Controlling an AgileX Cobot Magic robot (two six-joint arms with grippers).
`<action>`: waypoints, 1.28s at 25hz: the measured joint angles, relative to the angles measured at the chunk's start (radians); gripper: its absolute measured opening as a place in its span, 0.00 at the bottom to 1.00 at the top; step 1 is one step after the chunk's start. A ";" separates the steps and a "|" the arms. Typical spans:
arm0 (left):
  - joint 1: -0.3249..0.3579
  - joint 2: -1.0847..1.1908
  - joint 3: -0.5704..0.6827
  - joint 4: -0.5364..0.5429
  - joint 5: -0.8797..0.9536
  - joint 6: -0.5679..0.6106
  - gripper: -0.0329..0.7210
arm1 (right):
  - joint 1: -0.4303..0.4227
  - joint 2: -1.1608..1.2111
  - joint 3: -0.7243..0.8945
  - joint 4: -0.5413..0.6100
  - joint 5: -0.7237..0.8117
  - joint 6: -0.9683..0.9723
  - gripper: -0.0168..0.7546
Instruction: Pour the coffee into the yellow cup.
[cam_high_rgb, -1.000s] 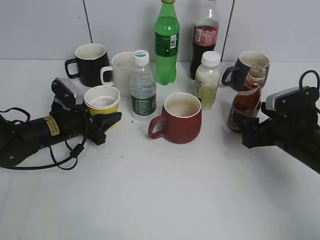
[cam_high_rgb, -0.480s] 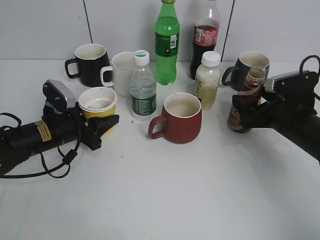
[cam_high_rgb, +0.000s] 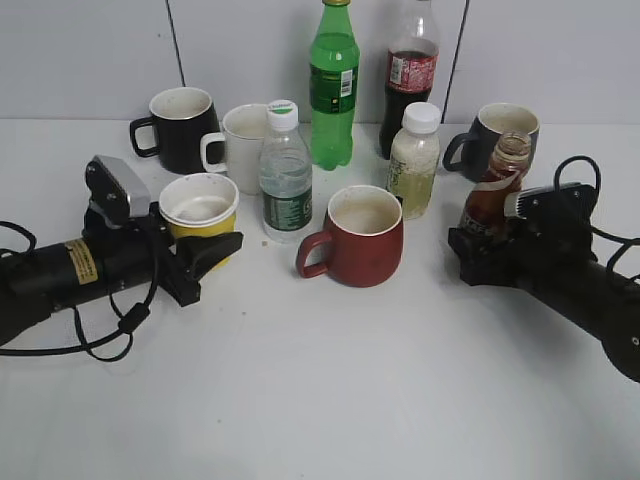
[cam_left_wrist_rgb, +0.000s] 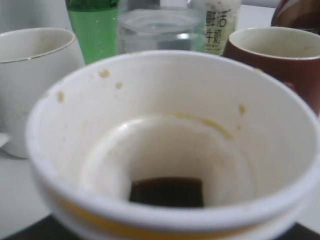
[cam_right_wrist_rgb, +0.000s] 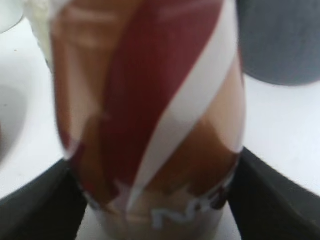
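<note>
The yellow cup, with a white rim and white inside, sits in my left gripper, which is shut on its lower body at the left of the table. In the left wrist view the cup fills the frame, with a little dark liquid at its bottom. The coffee bottle, capless with a brown-and-white swirl label, stands at the right. My right gripper is shut round its lower body. In the right wrist view the bottle sits between both jaws.
A dark red mug stands in the middle between the two grippers. Behind are a water bottle, white mug, black mug, green bottle, cola bottle, pale white-capped bottle and dark grey mug.
My right gripper rose to the coffee bottle's upper part, then dropped to its lower body. My left gripper shifted slightly left with the yellow cup and has moved and risen a little since.
</note>
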 joint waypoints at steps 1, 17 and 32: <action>0.000 0.000 0.000 0.000 0.000 0.000 0.55 | 0.000 0.010 -0.013 0.000 0.000 0.000 0.79; 0.000 -0.003 0.000 0.061 0.001 0.000 0.55 | 0.001 0.026 -0.056 0.022 -0.005 -0.037 0.68; -0.118 -0.053 0.000 0.015 0.002 -0.019 0.55 | 0.076 -0.317 -0.055 -0.135 0.248 -0.163 0.68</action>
